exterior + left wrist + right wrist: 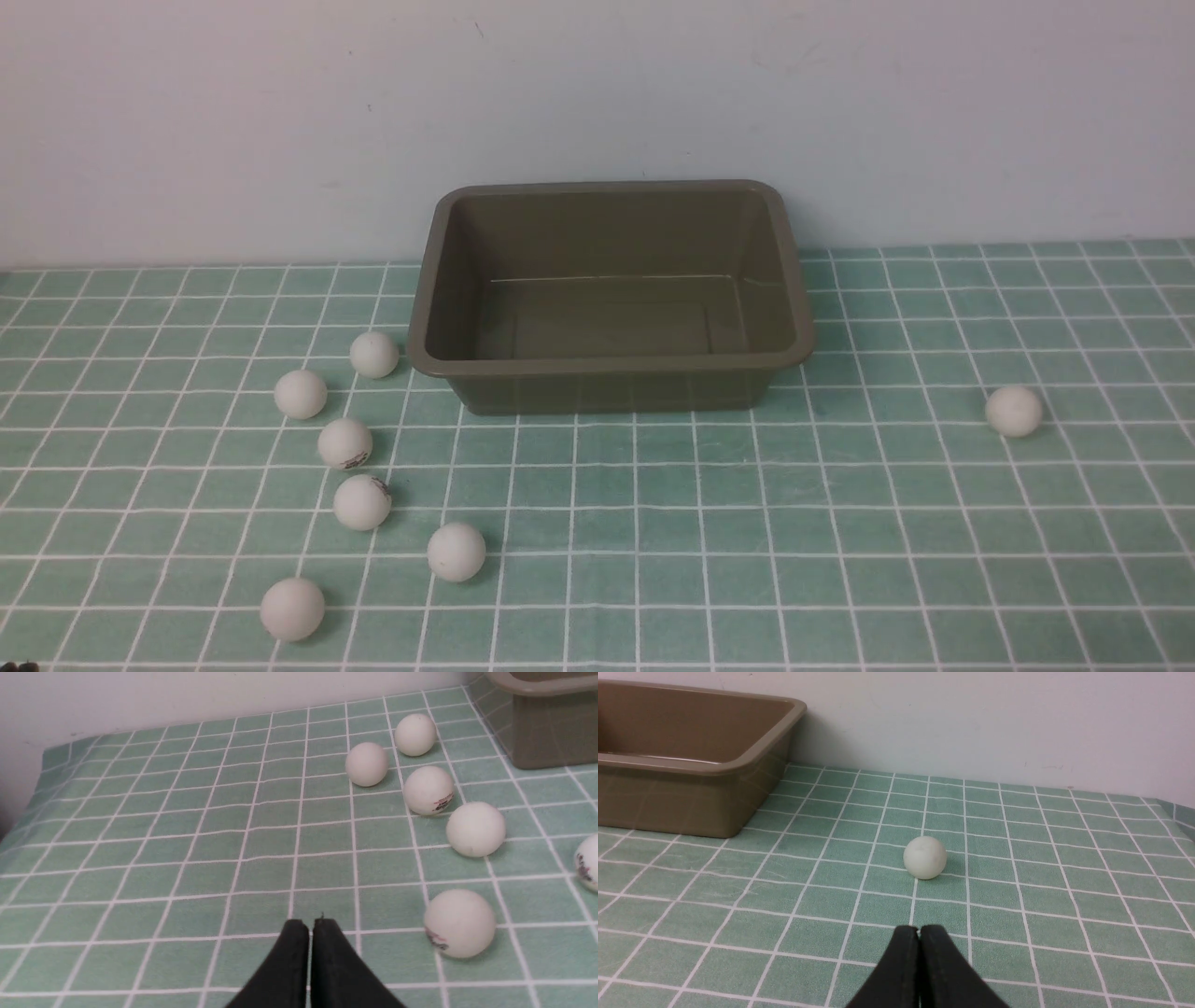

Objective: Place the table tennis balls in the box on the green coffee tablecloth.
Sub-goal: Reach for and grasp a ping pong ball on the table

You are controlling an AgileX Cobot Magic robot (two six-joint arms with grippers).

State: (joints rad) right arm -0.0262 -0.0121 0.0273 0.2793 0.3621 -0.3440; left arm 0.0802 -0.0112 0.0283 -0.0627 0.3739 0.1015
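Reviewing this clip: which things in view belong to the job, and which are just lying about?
Job: olive-brown rectangular plastic box; small matte white table tennis balls, six to the box's left and one to its right; mint-green gridded tablecloth.
Lying about: nothing loose; only the pale wall behind.

Background's just a plain wall
pale grey-white and matte, runs the full width behind everything; a few tiny dark specks and faint scuff marks on it, mostly up top
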